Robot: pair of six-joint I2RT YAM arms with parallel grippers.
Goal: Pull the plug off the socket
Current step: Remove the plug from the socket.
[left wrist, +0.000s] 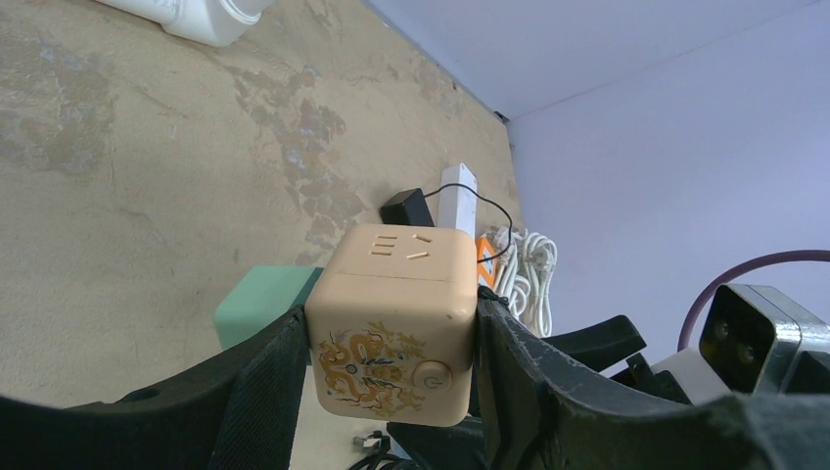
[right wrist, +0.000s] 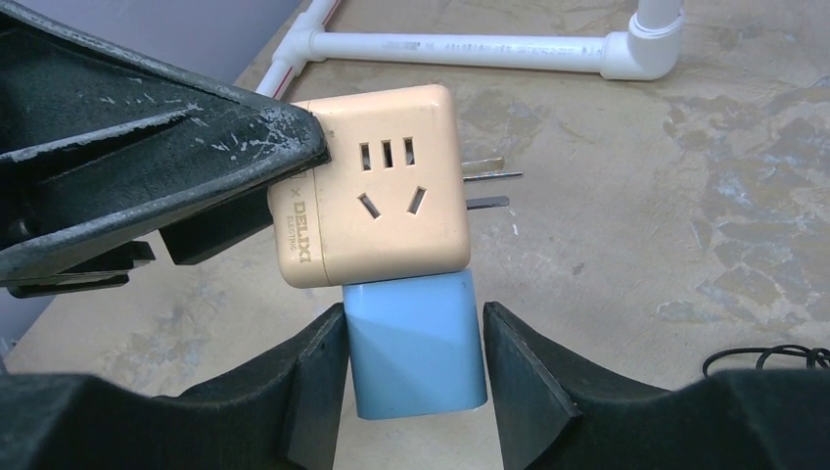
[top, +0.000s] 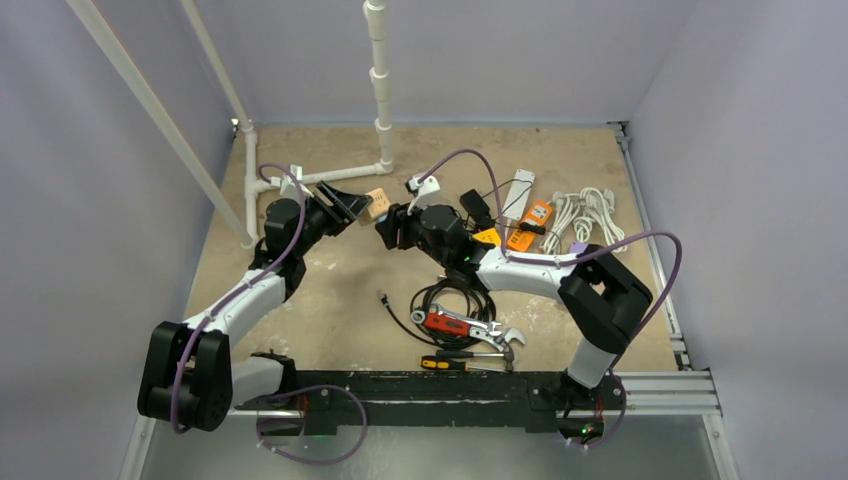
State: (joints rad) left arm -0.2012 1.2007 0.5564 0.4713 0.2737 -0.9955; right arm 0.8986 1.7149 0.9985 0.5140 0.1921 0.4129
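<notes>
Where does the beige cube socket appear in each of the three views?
Top external: the beige cube socket, just left of centre.
Left wrist: lower centre.
Right wrist: centre, above the blue plug.
Shared landmark: the white pipe.

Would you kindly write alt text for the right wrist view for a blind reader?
A beige cube socket, gripped from the left by the left gripper, has a blue plug seated in its lower face. The right gripper has a finger on either side of the plug. Metal prongs jut from the socket's right side; a white pipe lies behind.
</notes>
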